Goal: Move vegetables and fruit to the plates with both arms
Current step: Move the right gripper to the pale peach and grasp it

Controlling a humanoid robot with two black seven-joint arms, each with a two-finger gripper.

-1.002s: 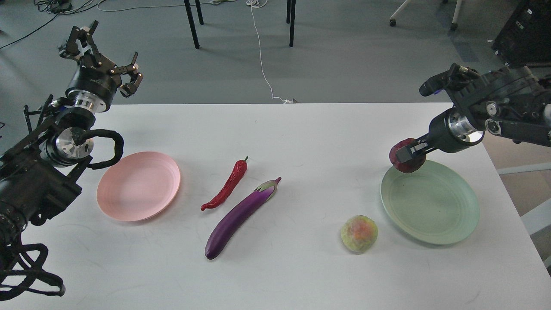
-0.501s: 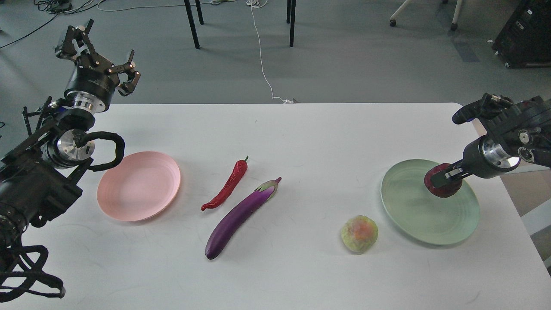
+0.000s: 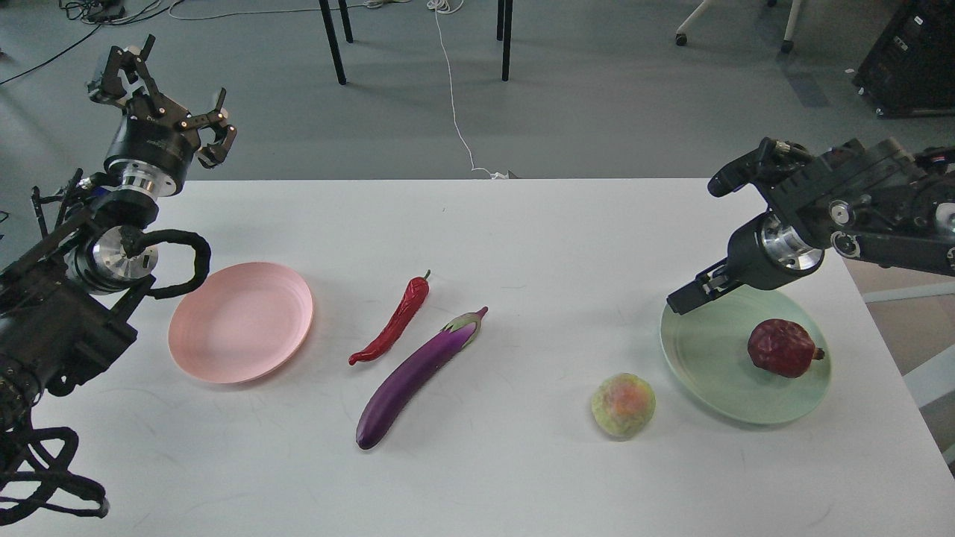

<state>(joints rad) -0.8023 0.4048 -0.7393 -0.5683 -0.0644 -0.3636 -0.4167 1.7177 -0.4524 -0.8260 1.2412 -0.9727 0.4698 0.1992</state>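
Nearest me, the yellow-green fruit (image 3: 623, 405) sits on the white table (image 3: 522, 477) just left of the mint plate (image 3: 709, 373). I judge it round and likely to roll, so I would pinch it across its middle. The purple eggplant (image 3: 414, 373) lies slantwise at the centre, glossy and probably slippery; its mid-length looks the safest hold. Beside it and apart lies the red chili pepper (image 3: 392, 328), light and wrinkled, best taken at its thicker upper half.

The pomegranate (image 3: 783, 348) rests on the mint plate, free of any claw. The pink plate (image 3: 239, 321) holds nothing.

Farther back, the right gripper (image 3: 683, 300) hangs over the mint plate's far rim, holding nothing; it is dark and small, so I cannot tell how its jaws stand. The left gripper (image 3: 160, 93) is raised beyond the table's far left corner, claws spread, holding nothing.

I can read no labels or writing anywhere.
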